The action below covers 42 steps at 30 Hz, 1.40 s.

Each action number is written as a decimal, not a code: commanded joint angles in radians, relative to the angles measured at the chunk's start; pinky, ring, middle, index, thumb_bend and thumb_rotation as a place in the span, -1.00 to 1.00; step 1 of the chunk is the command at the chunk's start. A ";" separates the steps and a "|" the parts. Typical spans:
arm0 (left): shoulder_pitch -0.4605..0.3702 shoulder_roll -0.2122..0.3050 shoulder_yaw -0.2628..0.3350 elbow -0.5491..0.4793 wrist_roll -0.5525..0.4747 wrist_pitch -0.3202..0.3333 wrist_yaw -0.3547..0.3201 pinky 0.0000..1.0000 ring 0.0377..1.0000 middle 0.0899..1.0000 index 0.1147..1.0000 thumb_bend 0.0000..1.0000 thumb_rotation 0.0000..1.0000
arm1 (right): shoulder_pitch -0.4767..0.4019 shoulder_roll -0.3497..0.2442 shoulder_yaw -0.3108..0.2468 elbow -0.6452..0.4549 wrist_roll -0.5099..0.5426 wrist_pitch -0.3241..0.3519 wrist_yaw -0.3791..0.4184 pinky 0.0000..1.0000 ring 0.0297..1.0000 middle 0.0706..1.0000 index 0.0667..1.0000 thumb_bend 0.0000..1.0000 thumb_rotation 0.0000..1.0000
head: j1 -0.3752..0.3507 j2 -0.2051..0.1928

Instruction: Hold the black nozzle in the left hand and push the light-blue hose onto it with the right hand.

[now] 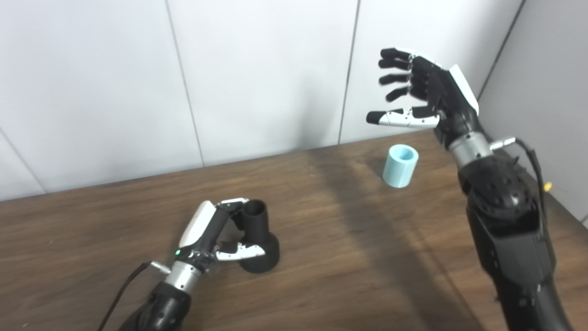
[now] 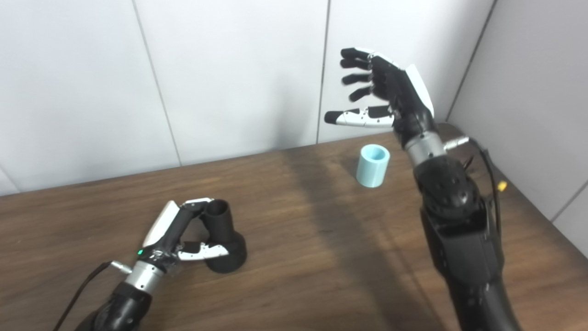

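Wood table (image 1: 321,257), white wall; left hand (image 1: 209,236) apparently gripping nozzle (image 1: 257,239); right hand (image 1: 425,89) fingers apart above hose (image 1: 400,165).

Matt black plastic nozzle (image 1: 258,234); smooth light-blue plastic hose (image 1: 400,166); dark wood-grain table (image 1: 349,257), slight sheen; glossy white-and-black plastic hand shells.

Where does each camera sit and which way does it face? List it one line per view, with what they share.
Left eye view: on the head, looking down at the wooden table; left hand around the black nozzle, right hand raised open.
Right eye view: beside it, slightly rightward, facing the same way; both arms enter from the bottom.
Shared: both hands, the nozzle and the light-blue hose standing upright and alone.
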 commanded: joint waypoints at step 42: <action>0.129 0.090 -0.025 0.047 -0.005 0.008 -0.050 -0.11 -0.19 -0.18 -0.08 0.00 -1.00 | -0.041 -0.059 0.041 0.636 0.187 -0.215 0.202 0.85 0.96 1.00 1.00 0.76 -0.57 | 0.000 0.011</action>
